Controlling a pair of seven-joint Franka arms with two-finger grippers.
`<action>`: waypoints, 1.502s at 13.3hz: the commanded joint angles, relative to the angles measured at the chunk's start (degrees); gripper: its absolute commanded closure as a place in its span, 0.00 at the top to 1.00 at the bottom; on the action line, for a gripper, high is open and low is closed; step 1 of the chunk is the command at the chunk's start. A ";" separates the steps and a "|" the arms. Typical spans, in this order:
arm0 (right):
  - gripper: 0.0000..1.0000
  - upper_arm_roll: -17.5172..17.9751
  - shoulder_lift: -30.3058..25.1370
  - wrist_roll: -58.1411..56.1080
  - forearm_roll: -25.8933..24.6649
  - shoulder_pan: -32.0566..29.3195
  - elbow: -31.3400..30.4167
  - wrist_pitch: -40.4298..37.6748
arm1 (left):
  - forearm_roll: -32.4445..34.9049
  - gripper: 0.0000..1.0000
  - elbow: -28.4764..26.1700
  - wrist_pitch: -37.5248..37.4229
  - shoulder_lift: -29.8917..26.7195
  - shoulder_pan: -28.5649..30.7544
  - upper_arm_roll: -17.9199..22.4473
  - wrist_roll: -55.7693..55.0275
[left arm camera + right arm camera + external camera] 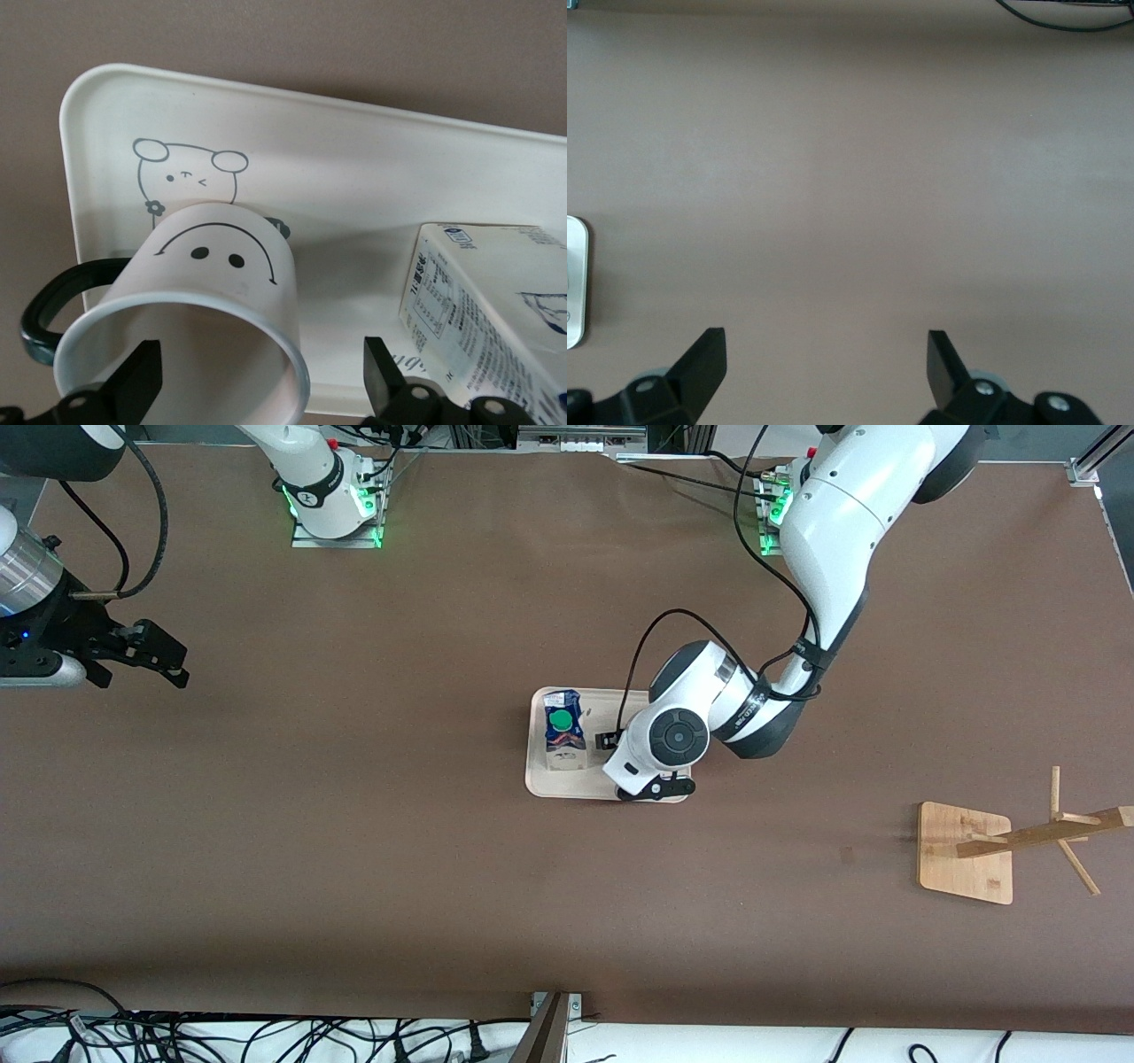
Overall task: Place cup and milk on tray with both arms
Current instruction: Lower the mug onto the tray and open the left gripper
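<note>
Cream tray [292, 133] holds milk [563, 730] and cup [208, 292]; left claw [261, 376] wide around cup, right claw [824, 367] wide.

The cup [190, 301] is white with a black smiley face and a dark handle; the milk [563, 729] shows blue print and a green cap. The tray [354, 186] is cream with a grey bear drawing; the table [354, 824] is brown.

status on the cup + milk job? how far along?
Done: the milk stands on the tray. In hand: the cup is over the tray beside the milk, between the open fingers of the left gripper; whether it rests on the tray is unclear. Left: confirm the cup is set down and pull the left arm away. The right gripper waits open over bare table at its own end.
</note>
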 commanded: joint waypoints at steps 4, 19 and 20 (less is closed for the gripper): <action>1.00 0.62 0.43 0.27 -0.76 -0.49 1.00 -0.55 | 1.00 1.00 0.75 -0.36 -0.32 0.30 -0.06 1.74; 1.00 0.62 0.34 0.27 -0.76 -0.06 1.09 -0.55 | 4.67 1.00 0.75 -8.25 -17.08 2.94 0.03 5.61; 1.00 0.70 0.34 0.27 -0.76 -0.06 1.00 -0.55 | 7.13 1.00 0.75 -9.83 -19.10 3.46 -0.06 5.96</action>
